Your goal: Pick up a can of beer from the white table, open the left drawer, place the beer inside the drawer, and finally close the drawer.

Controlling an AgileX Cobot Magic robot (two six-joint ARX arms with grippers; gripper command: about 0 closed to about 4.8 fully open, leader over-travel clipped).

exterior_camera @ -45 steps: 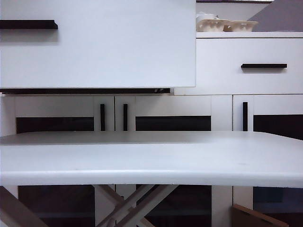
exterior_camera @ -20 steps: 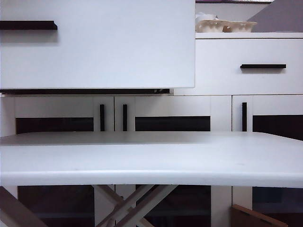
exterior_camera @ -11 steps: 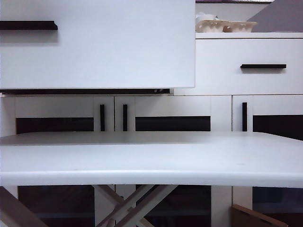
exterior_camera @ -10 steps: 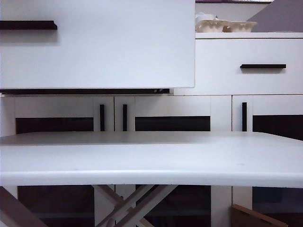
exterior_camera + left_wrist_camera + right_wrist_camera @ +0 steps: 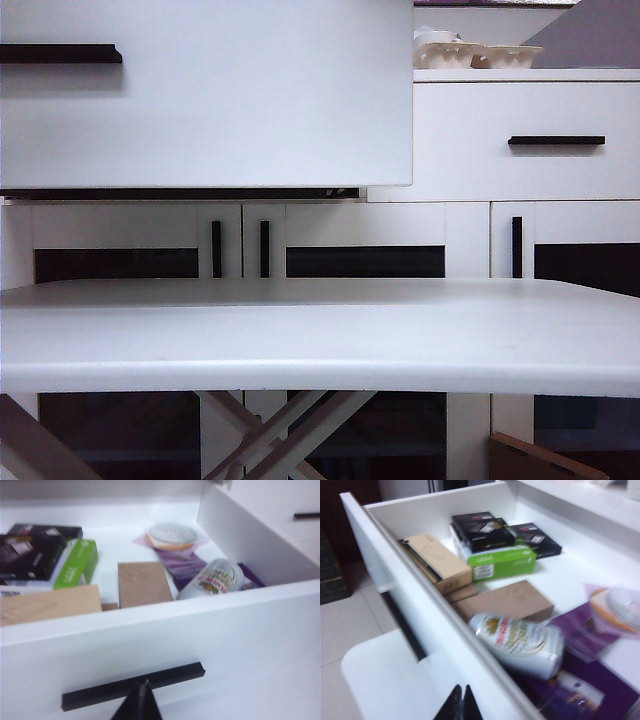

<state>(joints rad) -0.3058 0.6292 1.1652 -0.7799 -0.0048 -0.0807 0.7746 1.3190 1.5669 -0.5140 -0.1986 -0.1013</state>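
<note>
The left drawer (image 5: pixel 200 100) stands pulled open. The can of beer (image 5: pixel 520 642) lies on its side inside, just behind the front wall, apparently on purple packets. The left gripper (image 5: pixel 141 700) hangs before the handle (image 5: pixel 132 686), pinched closed, empty. The right gripper (image 5: pixel 461 702) hovers over the drawer's front edge, likewise closed and empty.

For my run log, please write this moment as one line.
can of beer: lying inside left drawer | drawer: open | left gripper: shut, empty, before handle | right gripper: shut, empty, beside drawer front
</note>
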